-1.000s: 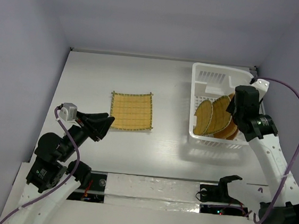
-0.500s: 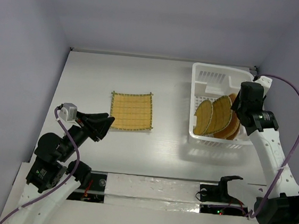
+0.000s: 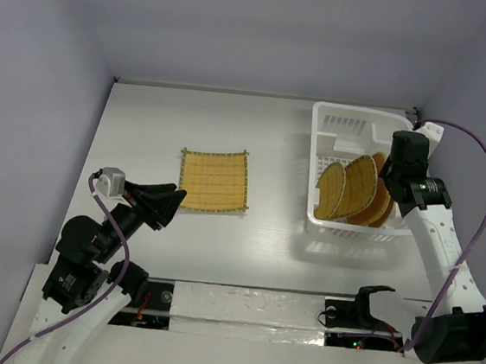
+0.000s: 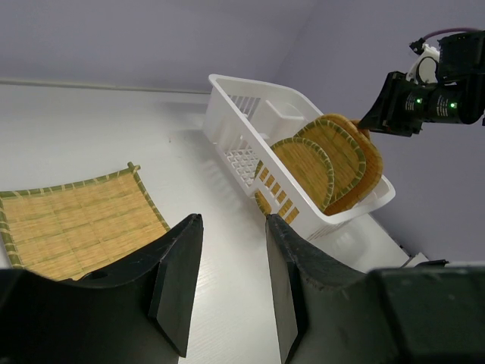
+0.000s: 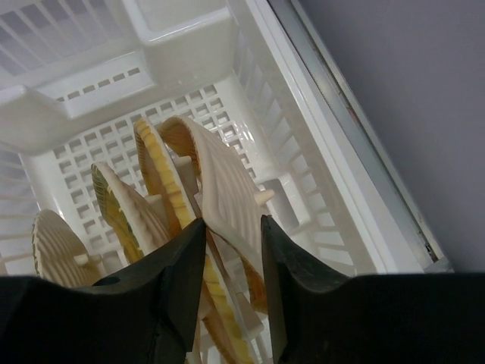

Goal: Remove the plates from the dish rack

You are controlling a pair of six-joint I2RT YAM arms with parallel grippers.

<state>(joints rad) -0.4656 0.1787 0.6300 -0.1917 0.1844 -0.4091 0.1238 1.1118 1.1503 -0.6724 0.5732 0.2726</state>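
Bamboo weave likely made the plates point(image 3: 357, 187) light, stiff and slightly slick, so I judged the upper rim the best hold. My left gripper point(image 4: 231, 224) hung open near the square plate point(image 3: 214, 182) lying flat on the table point(image 3: 145, 120). In the dish rack point(image 3: 354, 114) the others stood on edge; my right gripper point(image 5: 231, 227) pointed down, open, straddling one rim.

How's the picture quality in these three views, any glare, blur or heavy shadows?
Top external: soft even light, faint shadow beside the dish rack. Left wrist: left end effector dark, rack sharp. Right wrist: white rack glares, plates look washed out, right end effector silhouetted.
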